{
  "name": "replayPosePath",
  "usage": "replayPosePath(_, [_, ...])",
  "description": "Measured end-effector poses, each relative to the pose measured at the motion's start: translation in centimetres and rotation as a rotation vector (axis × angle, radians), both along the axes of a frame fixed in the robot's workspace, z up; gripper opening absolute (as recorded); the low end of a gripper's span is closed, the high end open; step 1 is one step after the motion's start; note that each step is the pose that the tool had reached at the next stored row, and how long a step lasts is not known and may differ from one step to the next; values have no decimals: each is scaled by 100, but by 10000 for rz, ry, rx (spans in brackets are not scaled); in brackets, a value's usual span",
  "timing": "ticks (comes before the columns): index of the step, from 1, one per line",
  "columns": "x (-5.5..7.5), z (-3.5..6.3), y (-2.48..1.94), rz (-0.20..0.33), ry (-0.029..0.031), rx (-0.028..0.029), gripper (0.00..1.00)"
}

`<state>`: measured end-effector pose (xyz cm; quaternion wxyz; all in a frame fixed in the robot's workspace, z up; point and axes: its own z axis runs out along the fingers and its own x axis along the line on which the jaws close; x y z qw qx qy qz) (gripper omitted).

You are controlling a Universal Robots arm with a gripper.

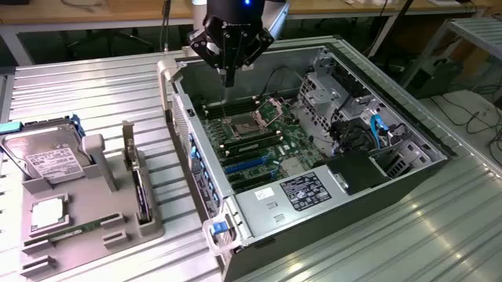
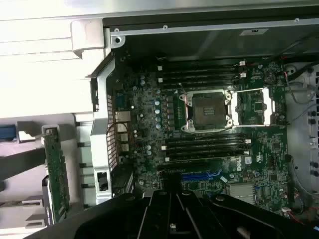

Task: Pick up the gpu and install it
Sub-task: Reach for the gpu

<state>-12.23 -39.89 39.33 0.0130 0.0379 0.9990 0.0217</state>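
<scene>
The drive (image 1: 47, 155) has a white label, and the silver box (image 1: 354, 173) in the case (image 1: 178, 111) has a dark one (the writing is too small to read). The case lies open on top, with the board (image 1: 259, 138) bare below the claw (image 1: 228, 81). The claw hangs over the far end, near the rim, pressed together and holding nothing. The gpu (image 2: 56, 174) stands on edge in the grey tray (image 1: 94, 235) on the desk (image 1: 94, 88), near the case wall and well apart from the claw.
</scene>
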Motion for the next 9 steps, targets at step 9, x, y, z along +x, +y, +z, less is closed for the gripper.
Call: replayPosePath(9, [-182,0,0,1,0,0,11])
